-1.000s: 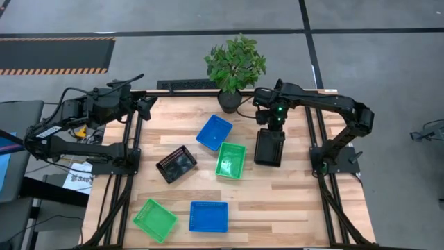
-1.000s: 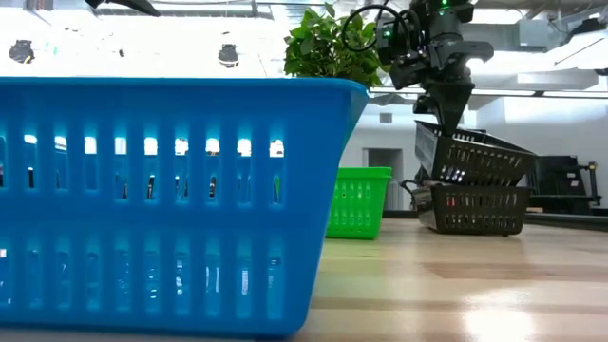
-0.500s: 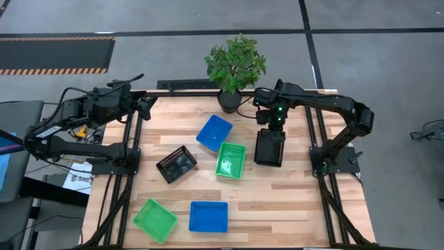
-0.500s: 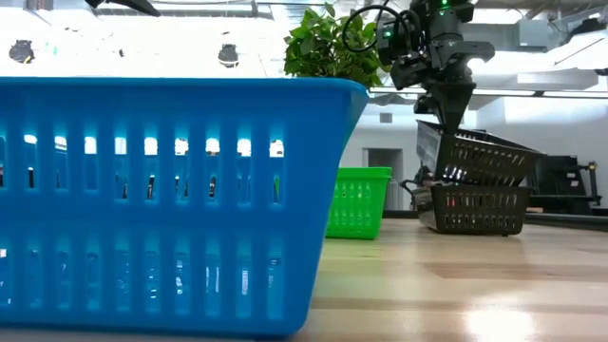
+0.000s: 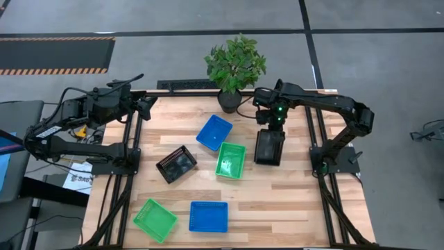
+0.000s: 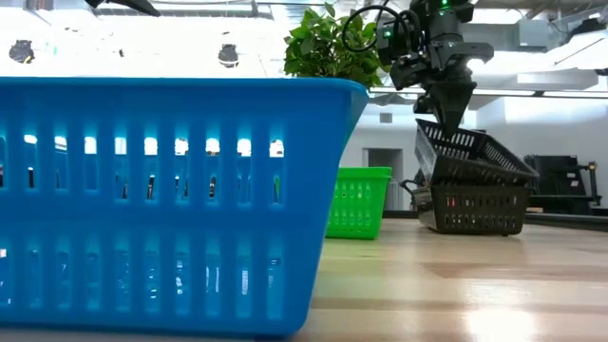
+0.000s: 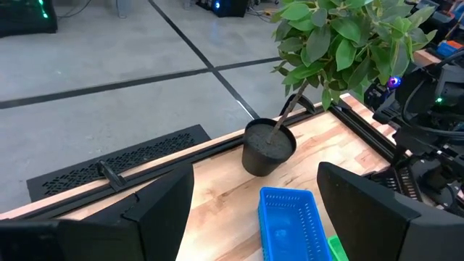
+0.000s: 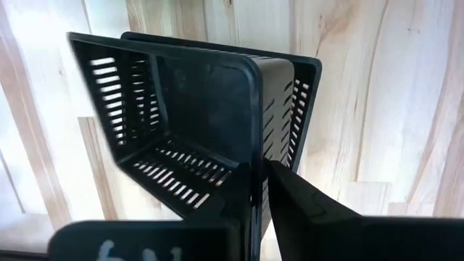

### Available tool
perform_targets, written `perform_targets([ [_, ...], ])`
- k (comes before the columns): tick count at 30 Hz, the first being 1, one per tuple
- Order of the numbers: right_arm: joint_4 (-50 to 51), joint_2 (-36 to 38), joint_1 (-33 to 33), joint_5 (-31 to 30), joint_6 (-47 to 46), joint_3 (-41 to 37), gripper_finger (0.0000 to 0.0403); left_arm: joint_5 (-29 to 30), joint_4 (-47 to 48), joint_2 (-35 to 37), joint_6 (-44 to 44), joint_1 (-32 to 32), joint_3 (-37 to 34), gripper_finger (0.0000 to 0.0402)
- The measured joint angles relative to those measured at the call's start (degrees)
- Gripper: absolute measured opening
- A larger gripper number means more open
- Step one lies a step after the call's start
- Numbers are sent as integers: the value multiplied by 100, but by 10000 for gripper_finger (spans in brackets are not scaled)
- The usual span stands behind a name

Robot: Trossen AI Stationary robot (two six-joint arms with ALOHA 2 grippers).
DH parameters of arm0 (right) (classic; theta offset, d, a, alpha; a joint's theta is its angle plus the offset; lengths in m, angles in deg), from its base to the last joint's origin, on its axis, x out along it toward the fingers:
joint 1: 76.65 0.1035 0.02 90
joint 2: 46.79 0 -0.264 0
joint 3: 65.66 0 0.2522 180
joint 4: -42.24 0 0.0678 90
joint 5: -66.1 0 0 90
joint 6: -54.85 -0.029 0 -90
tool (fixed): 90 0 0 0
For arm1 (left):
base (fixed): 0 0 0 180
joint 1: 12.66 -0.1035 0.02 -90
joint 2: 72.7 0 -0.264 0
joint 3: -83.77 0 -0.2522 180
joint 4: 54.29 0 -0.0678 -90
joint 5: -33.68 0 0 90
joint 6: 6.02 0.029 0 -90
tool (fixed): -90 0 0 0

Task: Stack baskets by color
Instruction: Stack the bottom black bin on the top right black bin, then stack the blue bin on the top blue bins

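The step in hand is the black stack: the right tool (image 6: 448,112) stands over a black perforated plastic basket (image 6: 470,154) that lies tilted in the mouth of a second black basket (image 6: 478,207) directly beneath it, one end seated and the other riding high. In the right wrist view its two fingers (image 8: 290,190) sit narrowly either side of the upper basket's end wall, barely parted — whether they grip or have just let go cannot be told. The likely next move is to free that wall, let the basket settle level, then lift straight up so the fingers do not drag it out again.

A third black basket (image 5: 176,164) lies well off to the tool's side, beyond a bright green mesh basket (image 5: 230,160) and a blue mesh basket (image 5: 214,132); another green basket (image 5: 154,219) and blue basket (image 5: 208,216) lie farther off. The potted green plant (image 5: 234,66) stands close behind the tool — a risk on any high swing. The left tool (image 5: 147,105), fingers wide and empty, waits at the far edge of the wooden surface (image 5: 291,201)
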Motion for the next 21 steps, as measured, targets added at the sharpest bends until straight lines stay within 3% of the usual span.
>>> perform_targets([
  [21,-98,2,-102,-179,-300,0,170,2,0,0,-2,0,-1,281],
])
